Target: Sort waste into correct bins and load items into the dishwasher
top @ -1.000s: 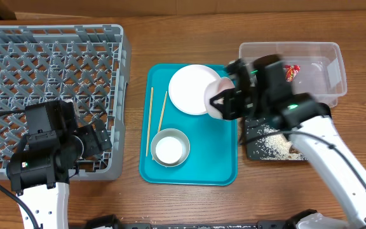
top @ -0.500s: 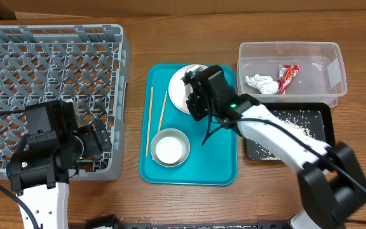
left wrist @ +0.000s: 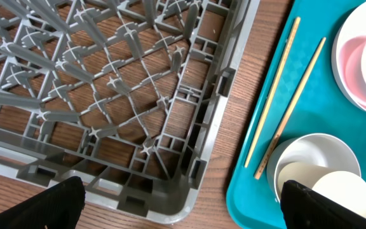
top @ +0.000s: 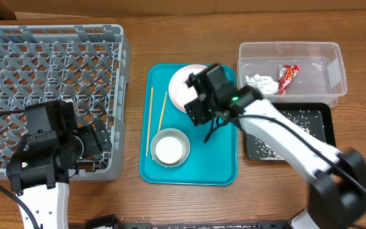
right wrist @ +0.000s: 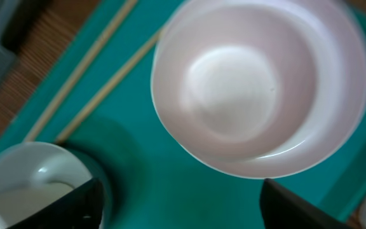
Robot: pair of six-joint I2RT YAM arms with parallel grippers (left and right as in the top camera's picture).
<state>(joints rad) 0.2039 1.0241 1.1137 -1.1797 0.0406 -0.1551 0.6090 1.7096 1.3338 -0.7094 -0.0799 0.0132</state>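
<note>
One pink bowl (right wrist: 234, 89) sits in the one white plate (top: 178, 89) on the teal tray (top: 196, 168), under the right gripper (right wrist: 180, 194), whose jaws are spread and released. Overhead, the arm mostly hides the bowl; the right wrist view shows it whole. Two chopsticks (top: 151, 121) lie beside one white bowl (top: 182, 138) holding one cup (top: 169, 150). The left gripper (left wrist: 180, 203) hangs, jaws wide apart, over the rack (left wrist: 107, 95) corner

White arm links (top: 286, 135), black joint housings (top: 45, 135), small green light (top: 233, 98), black cables (top: 210, 129)
</note>
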